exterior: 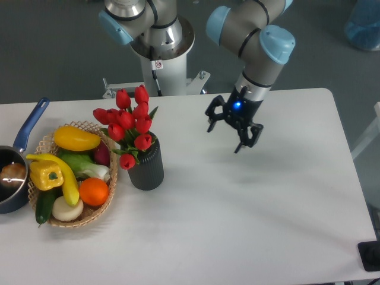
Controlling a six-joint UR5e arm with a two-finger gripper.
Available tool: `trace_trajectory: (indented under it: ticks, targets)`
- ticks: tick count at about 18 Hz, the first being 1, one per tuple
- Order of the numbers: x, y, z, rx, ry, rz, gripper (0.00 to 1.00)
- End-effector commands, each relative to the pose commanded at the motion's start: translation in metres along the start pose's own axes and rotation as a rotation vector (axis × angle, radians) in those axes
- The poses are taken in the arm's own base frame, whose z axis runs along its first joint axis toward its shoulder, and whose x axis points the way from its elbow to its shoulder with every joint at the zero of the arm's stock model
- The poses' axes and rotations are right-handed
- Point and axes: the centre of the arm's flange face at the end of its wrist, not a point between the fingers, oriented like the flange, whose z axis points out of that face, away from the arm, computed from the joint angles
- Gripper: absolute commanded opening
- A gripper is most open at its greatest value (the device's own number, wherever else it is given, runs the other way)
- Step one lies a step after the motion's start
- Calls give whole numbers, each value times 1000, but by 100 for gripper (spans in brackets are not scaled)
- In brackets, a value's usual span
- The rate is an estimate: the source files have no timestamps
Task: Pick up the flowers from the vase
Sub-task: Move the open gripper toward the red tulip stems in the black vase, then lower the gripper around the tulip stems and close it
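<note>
One dark ribbed vase (146, 168) stands upright on the white table (249, 225), touching or just beside the right rim of the wicker basket (89, 218). It holds one bunch of red tulips, the flowers (130, 124), still seated in the vase's mouth; about ten blooms can be counted, with green leaves showing between them. The blooms lean slightly left, over the basket's edge.

The basket holds mixed produce, one of each unless noted: two long yellow items, namely a squash (76, 139) lying across the top and a banana-shaped piece (66, 177); a yellow pepper (46, 176); an orange (94, 191); a white onion (66, 208); a dark green cucumber (44, 206); a pale green vegetable (88, 166); and a red-purple item (102, 155), mostly hidden.

One blue-handled pot (10, 199) sits at the left table edge, touching or just beside the basket. Something light brown lies inside; what it is cannot be told.

One gripper (229, 136) hangs above the table, well to the right of the vase and apart from the flowers. Its two fingers are spread, with nothing between them.
</note>
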Motion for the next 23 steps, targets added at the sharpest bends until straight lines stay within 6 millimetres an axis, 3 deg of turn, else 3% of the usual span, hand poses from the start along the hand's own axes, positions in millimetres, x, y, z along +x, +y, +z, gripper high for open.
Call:
trace_trajectory:
  ticks: [5, 11, 19, 23]
  targets:
    - [9, -18, 4, 164, 49, 25, 100]
    - [39, -49, 16, 224, 120, 78, 100]
    - [68, -63, 12, 248, 159, 115, 100]
    - [72, -72, 16, 292, 174, 119, 100]
